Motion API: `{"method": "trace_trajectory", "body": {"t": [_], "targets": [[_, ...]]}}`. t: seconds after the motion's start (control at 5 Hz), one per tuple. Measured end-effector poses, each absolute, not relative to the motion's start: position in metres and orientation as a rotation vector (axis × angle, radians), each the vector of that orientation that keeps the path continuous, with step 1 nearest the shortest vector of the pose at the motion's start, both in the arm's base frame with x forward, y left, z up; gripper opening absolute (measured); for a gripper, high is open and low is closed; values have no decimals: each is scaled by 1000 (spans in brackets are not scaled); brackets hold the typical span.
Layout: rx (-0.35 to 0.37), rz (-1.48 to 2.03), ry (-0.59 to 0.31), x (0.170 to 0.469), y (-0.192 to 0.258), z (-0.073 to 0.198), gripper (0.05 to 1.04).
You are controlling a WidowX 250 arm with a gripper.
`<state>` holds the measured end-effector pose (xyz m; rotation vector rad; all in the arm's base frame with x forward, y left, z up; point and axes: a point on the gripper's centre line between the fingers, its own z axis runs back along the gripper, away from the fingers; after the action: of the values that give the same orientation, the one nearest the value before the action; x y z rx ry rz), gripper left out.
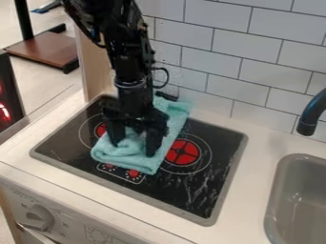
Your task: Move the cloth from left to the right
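The cloth lies on the stove, across its middle, with its long axis slanting from the front edge back to the wall. The gripper hangs directly above the cloth's front half, its fingers spread to either side of a raised fold, tips at or just over the fabric; whether they touch it I cannot tell. The cloth thus needs no reach sideways: the next step is probably to close on that fold, then slide the cloth right and back across the stove, keeping it pressed down as if wiping.
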<state>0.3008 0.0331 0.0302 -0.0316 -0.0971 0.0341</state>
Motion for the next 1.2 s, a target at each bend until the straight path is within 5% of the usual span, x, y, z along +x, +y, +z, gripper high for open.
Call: {"method": "trace_trajectory", "body": {"t": [0.6, 1.2], "targets": [[-13, 22, -97, 294, 23, 22, 1000], [-25, -104, -98, 275, -44, 22, 1000]]}}
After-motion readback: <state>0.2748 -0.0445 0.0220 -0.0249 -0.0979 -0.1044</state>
